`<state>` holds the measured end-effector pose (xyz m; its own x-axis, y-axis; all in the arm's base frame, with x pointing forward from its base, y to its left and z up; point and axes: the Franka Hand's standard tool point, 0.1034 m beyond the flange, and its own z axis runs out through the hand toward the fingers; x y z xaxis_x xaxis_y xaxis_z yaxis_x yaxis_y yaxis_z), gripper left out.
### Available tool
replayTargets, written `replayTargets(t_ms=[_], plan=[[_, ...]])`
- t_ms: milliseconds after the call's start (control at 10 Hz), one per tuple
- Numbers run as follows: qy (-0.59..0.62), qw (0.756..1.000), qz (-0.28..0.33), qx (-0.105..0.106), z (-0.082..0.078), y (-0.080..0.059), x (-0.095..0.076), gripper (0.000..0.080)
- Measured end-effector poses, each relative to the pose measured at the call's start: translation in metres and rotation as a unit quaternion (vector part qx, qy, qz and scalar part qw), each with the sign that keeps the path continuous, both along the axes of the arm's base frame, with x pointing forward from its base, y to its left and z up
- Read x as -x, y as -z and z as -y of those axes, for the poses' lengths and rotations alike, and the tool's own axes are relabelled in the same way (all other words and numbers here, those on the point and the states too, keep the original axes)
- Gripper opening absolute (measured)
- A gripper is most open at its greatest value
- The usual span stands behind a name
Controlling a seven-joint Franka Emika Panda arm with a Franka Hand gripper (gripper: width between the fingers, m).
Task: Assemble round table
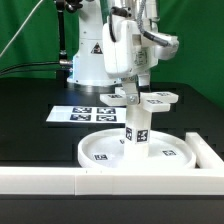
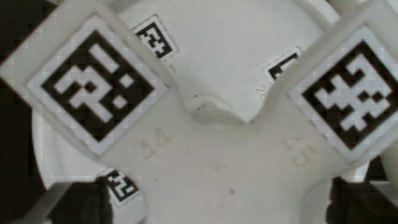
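Observation:
The large rimmed round disc (image 1: 105, 152) lies on the black table against the white border wall. The short cylindrical post (image 1: 137, 130) stands upright on its middle, tags on its side. The cross-shaped piece (image 1: 157, 99) sits level on top of the post. My gripper (image 1: 131, 90) reaches down onto the cross-shaped piece from above. In the wrist view the cross-shaped piece (image 2: 214, 150) fills the frame with two big tags, and my gripper (image 2: 217, 206) has its dark fingers (image 2: 71, 205) open on both sides of it. Whether the piece is seated on the post I cannot tell.
The marker board (image 1: 85, 113) lies flat on the table behind the disc, at the exterior view's left. The long white border wall (image 1: 100, 181) runs along the front and turns back at the exterior view's right (image 1: 207, 150). The arm's white base (image 1: 90, 60) stands behind.

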<state>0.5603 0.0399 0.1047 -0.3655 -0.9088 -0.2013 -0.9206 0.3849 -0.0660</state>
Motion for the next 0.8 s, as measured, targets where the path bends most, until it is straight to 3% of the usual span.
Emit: replayTargets(t_ms=[300,600,800], plan=[[-0.046,0.999,0.026,-0.008,0.000,-0.025,-0.001,0.0648],[-0.144,0.989,0.039,0.008,0.000,-0.020,0.001,0.0649],[-0.281,0.958,0.052,0.026,-0.002,-0.018,-0.002,0.0649]])
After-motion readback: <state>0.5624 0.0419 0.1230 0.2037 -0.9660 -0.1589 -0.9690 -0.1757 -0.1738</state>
